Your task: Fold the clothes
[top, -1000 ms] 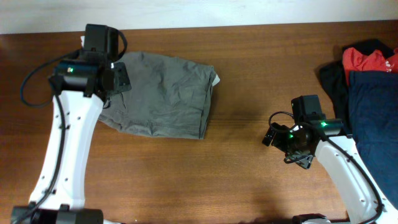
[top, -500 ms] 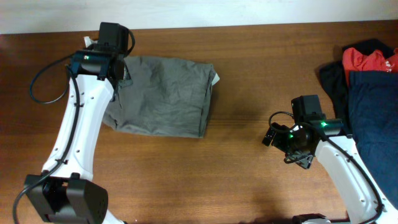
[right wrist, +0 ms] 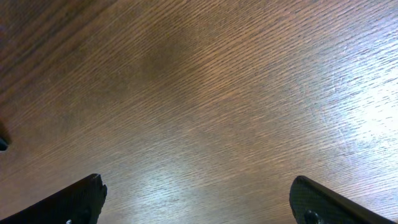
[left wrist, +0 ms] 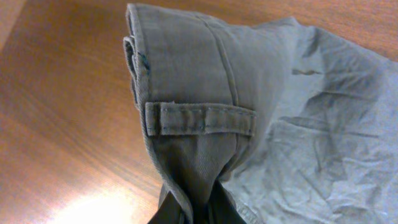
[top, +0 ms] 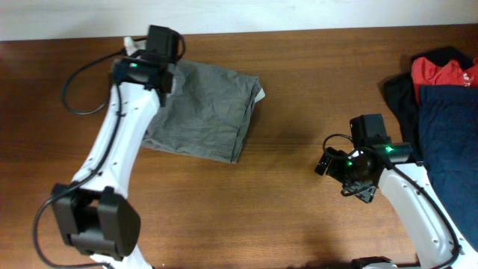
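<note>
Left pincer [left wrist: 193, 208] is clamped on the grey shorts [top: 209, 112] at the waistband [left wrist: 180, 56] (belt loop [left wrist: 199, 118] right above it). Right pincer [right wrist: 196, 193] hangs spread wide over the desk [top: 284, 202].

**Two-arm posture, overhead and wrist views.**
The left arm [top: 119, 142] rises from its base at 7 o'clock in the overhead view and stretches in a long, nearly straight line to a wrist at 11 o'clock. The left gripper [left wrist: 194, 208] has its jaws closed together, pinching a thick fold of the grey-olive garment [left wrist: 199, 74] between the two dark fingers at the bottom edge of the left wrist view. The right arm [top: 414, 217] comes up from 5 o'clock and bends, its wrist resting low at about 4 o'clock. The right gripper [right wrist: 196, 182] points down with its jaws spread wide and nothing between the fingertips.
</note>
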`<control>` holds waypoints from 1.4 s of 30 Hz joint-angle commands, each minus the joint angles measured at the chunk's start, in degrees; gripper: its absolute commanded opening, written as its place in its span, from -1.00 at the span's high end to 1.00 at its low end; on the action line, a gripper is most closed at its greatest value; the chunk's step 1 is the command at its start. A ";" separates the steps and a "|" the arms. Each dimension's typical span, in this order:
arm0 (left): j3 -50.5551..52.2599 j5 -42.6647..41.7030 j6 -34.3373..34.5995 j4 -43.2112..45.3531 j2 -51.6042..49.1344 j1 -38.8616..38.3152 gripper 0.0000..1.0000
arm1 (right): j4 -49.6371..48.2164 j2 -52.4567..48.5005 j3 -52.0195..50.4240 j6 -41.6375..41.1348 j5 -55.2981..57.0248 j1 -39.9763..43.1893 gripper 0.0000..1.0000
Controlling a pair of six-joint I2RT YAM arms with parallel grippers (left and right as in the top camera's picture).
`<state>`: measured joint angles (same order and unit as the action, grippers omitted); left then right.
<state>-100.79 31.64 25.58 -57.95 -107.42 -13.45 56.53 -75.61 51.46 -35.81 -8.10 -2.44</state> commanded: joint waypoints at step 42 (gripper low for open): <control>-1.29 2.40 10.91 -28.15 -1.81 -12.46 0.99 | -0.07 -0.02 -0.17 -0.26 -0.31 0.22 -0.97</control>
<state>-101.08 33.98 30.33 -81.14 -110.21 -25.93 56.53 -75.61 51.46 -35.79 -8.10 -2.44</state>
